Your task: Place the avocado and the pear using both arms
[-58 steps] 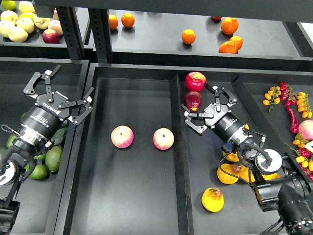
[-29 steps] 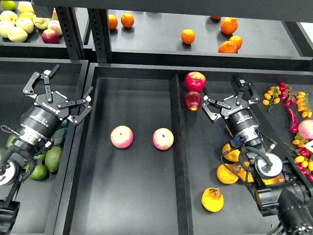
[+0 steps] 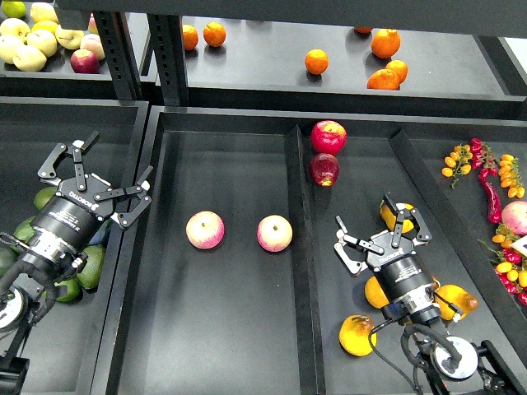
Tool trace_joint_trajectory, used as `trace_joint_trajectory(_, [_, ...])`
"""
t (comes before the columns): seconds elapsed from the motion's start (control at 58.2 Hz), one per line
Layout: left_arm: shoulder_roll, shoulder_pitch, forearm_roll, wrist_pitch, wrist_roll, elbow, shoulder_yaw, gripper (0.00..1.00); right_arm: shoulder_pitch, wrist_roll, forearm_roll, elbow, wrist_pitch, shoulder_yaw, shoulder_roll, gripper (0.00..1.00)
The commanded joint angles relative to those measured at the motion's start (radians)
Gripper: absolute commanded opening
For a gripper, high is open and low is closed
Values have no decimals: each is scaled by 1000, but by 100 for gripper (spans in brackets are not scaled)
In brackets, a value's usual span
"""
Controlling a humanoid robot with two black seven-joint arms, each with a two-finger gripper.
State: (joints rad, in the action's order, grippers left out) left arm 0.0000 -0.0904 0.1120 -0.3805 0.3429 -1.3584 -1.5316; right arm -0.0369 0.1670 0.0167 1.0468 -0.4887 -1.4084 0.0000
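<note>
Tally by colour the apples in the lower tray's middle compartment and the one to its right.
Pink-and-yellow apples: 2
Red apples: 2
Total: 4

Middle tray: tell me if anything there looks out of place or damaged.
Nothing stands out. Two pink apples sit upright side by side, apart from each other, on the bare middle tray. Neither looks bruised or split, and nothing has spilled.
</note>
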Motion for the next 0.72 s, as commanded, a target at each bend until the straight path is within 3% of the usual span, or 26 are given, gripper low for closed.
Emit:
trace_joint_trajectory(0.0, [0,12,-5,-1,2,-13,5,100,0,0,-8,2,0,-1,0,99])
trace_joint_trajectory(0.705, [0,51,-12,-9,7,-25,24,100,-3,6,-12,2,0,-3,0,99])
